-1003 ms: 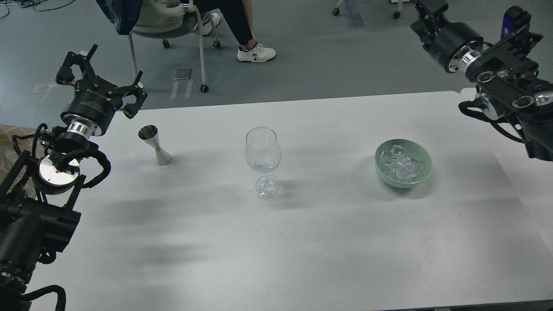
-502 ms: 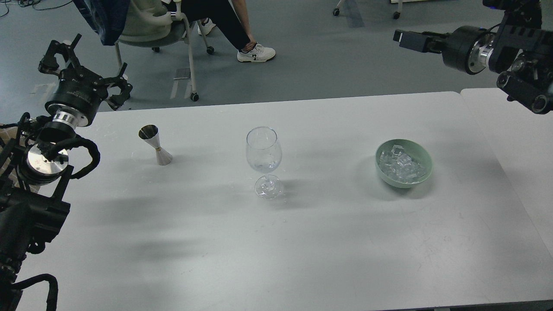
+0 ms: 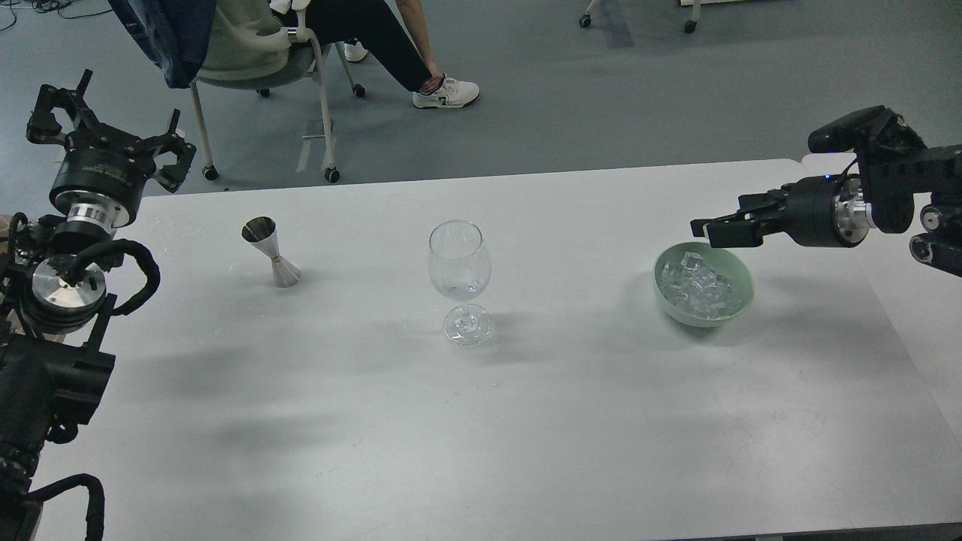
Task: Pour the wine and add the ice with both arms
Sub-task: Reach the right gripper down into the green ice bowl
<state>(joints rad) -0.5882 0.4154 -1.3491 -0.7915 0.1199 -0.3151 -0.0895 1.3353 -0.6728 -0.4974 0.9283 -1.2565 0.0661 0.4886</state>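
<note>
- Since half a second ago, the right claw (image 3: pixel 710 230) has swung down from high over the far edge and now hangs low just above the far rim of the green bowl (image 3: pixel 740 279); its fingers point left, and I cannot tell whether they are spread or pressed together.
- Meanwhile the left claw (image 3: pixel 105 128) has drawn back toward the left edge, fingers spread, holding nothing.
- Ice cubes (image 3: pixel 699 285) lie heaped in the bowl on the right of the white surface (image 3: pixel 526 421).
- At the middle stands an upright, empty wine glass (image 3: pixel 459 263).
- Left of the glass stands a steel jigger (image 3: pixel 271 250), well apart from the left claw.
</note>
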